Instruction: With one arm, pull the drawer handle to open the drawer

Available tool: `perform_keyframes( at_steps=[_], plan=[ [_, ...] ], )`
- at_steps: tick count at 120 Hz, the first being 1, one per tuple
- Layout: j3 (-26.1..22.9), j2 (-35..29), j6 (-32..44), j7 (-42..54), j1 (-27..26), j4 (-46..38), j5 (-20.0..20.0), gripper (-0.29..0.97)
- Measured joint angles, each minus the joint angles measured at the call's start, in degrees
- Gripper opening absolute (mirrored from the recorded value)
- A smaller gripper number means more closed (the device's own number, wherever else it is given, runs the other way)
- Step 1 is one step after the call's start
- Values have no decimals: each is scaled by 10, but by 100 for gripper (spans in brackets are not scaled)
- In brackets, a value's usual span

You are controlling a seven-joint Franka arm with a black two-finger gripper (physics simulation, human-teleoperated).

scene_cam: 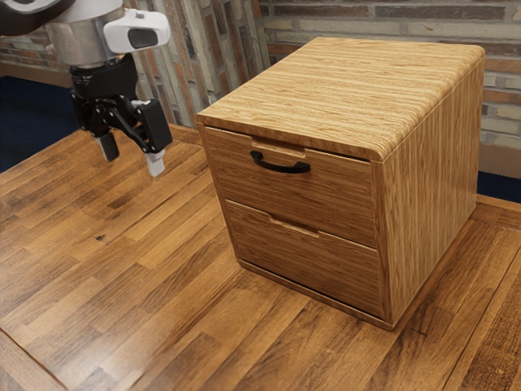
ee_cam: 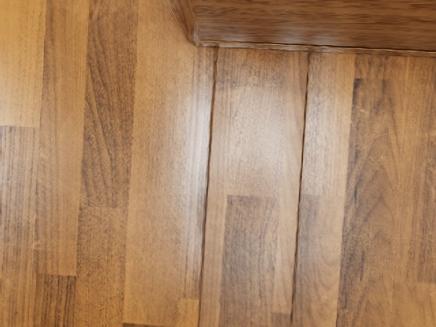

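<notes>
Surface (scene_cam: 122, 285): wooden planks, carrying everything here.
Cabinet (scene_cam: 350, 90): two-drawer bamboo box at the exterior view's right.
Arm (scene_cam: 89, 37): enters at the upper left, wrist pointing down above the surface.
Top drawer (scene_cam: 317, 199): front flush with the cabinet, shut.
Claw (scene_cam: 132, 159): released, fingers spread with nothing between them, well apart from the cabinet.
Handle (scene_cam: 279, 165): black bow on the top drawer's front, untouched.
Wrist view: bare planks (ee_cam: 259, 204) under the hand and the cabinet's lower edge (ee_cam: 306, 24).

We see the upper drawer (scene_cam: 297, 195) sitting shut and flush in the light wooden cabinet (scene_cam: 350, 90), its black curved handle (scene_cam: 281, 169) just under the cabinet's top.
</notes>
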Motion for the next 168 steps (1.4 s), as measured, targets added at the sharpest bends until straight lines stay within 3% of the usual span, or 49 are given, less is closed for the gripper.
perform_keyframes(
  at_steps=[14, 32, 52, 71, 93, 114, 126, 143, 168],
  plan=[
    [33, 1, 59, 1, -24, -3, 7, 68],
    [12, -11, 119, 25, -15, -7, 17, 68],
    [-3, -31, 228, 178, -56, -66, 19, 68],
    [-10, -67, 293, 336, -51, -143, 23, 68],
    [-59, -113, 430, 490, -49, -274, 121, 68],
    [-108, -129, 511, 571, -51, -314, 196, 68],
    [-109, -122, 534, 601, -46, -315, 212, 67],
    [-112, -113, 541, 623, -44, -317, 216, 49],
    [-104, -114, 524, 630, -45, -316, 163, 28]
  ],
)
